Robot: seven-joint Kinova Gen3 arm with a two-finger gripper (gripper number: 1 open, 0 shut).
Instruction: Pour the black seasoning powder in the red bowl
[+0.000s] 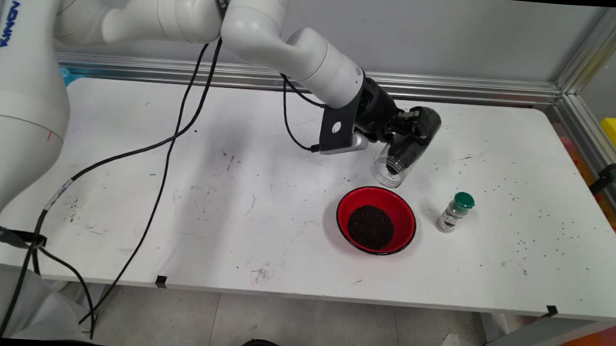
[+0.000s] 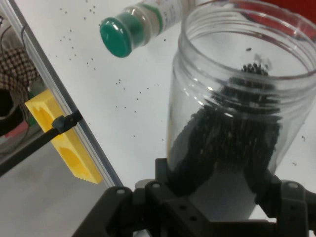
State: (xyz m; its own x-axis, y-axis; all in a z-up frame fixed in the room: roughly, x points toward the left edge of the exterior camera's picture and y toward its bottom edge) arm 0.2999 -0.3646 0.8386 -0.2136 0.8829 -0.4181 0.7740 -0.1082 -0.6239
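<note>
The tool [image 1: 413, 127] is pinching a clear jar [image 1: 401, 158], tipped mouth-down above the desk [image 1: 178, 197], with dark grains left inside. Just below sits a red bowl [image 1: 376, 220] with a pile of the same grains. A green-capped shaker [image 1: 455, 212] stands right beside the bowl.

I log: clear jar [image 1: 403, 152] between my black fingers [image 2: 190, 163], black grains; red bowl [image 1: 376, 220], black-rimmed; green-capped shaker [image 1: 455, 211] beside; white table [image 1: 179, 186], black-speckled.

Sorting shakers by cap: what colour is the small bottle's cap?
Green; the small bottle's cap shows best in the hand view.
</note>
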